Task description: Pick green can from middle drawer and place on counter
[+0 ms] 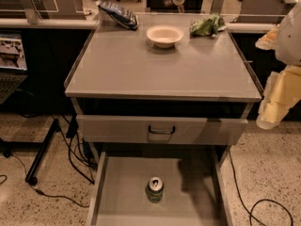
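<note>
End effector [270,112] hangs off right (grip: open); a skewed reach could topple the can [155,189] in the drawer [121,185].

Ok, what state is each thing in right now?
green can: upright on the middle drawer floor, ungrasped.
middle drawer: pulled open.
upper drawer: shut or nearly so.
bowl: upright on the counter, looks empty.
blue bag, green bag: lying at the counter's back.
gripper: right of the counter, away from the can.
</note>
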`<act>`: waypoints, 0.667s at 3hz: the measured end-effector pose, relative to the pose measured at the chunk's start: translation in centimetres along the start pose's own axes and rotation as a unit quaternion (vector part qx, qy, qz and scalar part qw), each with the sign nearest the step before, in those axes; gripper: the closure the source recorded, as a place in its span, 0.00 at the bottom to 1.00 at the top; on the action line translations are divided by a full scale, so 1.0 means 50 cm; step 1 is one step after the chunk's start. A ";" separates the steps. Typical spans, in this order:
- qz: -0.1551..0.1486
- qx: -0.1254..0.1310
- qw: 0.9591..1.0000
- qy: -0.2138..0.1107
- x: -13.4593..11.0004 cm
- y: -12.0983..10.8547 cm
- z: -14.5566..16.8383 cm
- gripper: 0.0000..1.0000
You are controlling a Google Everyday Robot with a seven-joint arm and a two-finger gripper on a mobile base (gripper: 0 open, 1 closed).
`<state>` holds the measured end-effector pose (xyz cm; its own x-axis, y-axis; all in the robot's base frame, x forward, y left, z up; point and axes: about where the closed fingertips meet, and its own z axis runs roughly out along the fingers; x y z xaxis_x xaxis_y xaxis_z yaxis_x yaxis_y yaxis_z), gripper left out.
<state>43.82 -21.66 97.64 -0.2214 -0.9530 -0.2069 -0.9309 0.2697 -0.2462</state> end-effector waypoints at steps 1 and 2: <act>0.002 0.004 1.000 -0.002 -0.010 0.005 -0.002 0.00; 0.043 -0.002 0.998 -0.040 -0.069 0.044 0.018 0.00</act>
<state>42.80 -17.64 96.95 -0.2759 -0.9124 -0.3024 -0.9109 0.3486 -0.2208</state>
